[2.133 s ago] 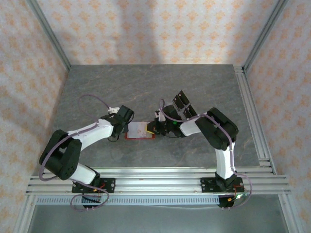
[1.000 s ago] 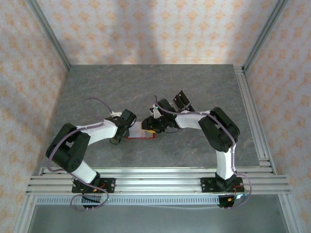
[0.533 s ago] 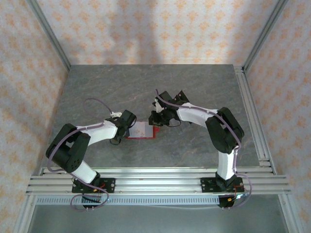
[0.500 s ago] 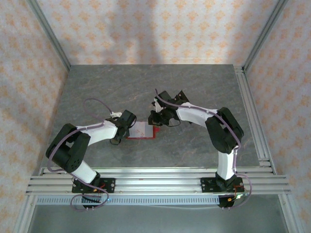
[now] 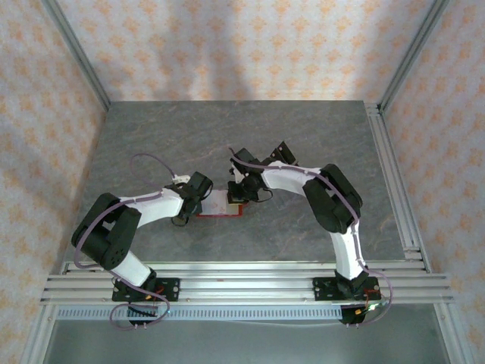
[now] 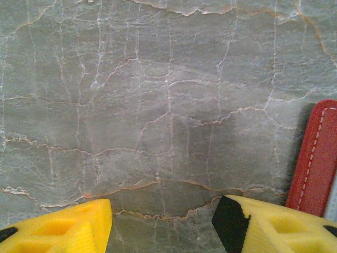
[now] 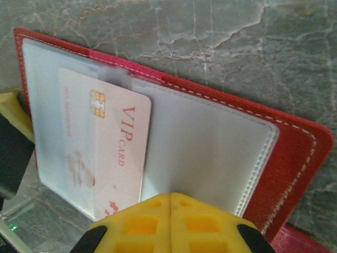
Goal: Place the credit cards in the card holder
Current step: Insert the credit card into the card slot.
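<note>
The card holder (image 7: 295, 158), a red wallet, lies open on the grey table with its pale inside up. A pinkish-white credit card (image 7: 113, 147) printed "VIP CARD" sits partly under the clear pocket on the wallet's left half, its lower part sticking out. My right gripper (image 7: 170, 197) is shut, with its yellow tips touching the pale inside beside the card and nothing between them. In the top view the right gripper (image 5: 239, 193) hangs over the wallet (image 5: 220, 206). My left gripper (image 6: 160, 211) is open at the wallet's left edge (image 6: 316, 158).
A clear stand with black strips (image 5: 282, 154) stands just behind the right arm's wrist. Bare grey marbled table (image 5: 151, 136) lies to the left and far side. Metal rails (image 5: 394, 174) run along the right edge.
My right gripper has turned above the wallet and now rests shut over its inside. The left arm has edged closer to the wallet's left edge and held there.
</note>
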Tool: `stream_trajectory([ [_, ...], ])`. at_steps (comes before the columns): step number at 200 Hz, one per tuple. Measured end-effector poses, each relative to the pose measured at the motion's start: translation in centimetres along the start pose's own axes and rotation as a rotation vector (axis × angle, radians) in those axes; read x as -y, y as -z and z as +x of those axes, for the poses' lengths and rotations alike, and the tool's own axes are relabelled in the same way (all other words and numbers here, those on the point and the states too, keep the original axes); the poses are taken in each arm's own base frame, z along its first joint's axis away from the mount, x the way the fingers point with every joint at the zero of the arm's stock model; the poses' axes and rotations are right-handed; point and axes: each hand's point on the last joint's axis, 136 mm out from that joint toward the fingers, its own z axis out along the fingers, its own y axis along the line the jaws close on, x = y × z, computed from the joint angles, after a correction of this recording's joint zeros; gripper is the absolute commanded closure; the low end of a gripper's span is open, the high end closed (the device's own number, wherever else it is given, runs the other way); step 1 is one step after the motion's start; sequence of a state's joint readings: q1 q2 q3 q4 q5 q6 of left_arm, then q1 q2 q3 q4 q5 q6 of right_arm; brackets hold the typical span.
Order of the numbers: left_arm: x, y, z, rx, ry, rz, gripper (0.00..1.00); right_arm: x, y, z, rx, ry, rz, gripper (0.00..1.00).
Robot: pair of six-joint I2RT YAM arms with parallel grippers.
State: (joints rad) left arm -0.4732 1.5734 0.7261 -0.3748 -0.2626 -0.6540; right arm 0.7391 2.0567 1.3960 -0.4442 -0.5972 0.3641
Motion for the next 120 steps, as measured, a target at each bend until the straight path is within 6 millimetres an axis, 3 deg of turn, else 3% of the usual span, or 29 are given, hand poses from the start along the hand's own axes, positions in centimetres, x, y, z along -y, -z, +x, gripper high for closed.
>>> stream_trajectory([
  [120, 0.1, -0.1, 0.0, 0.004, 0.002, 0.004, 0.4, -3.4, -1.5, -1.1, -0.005, 0.056, -0.031, 0.94],
])
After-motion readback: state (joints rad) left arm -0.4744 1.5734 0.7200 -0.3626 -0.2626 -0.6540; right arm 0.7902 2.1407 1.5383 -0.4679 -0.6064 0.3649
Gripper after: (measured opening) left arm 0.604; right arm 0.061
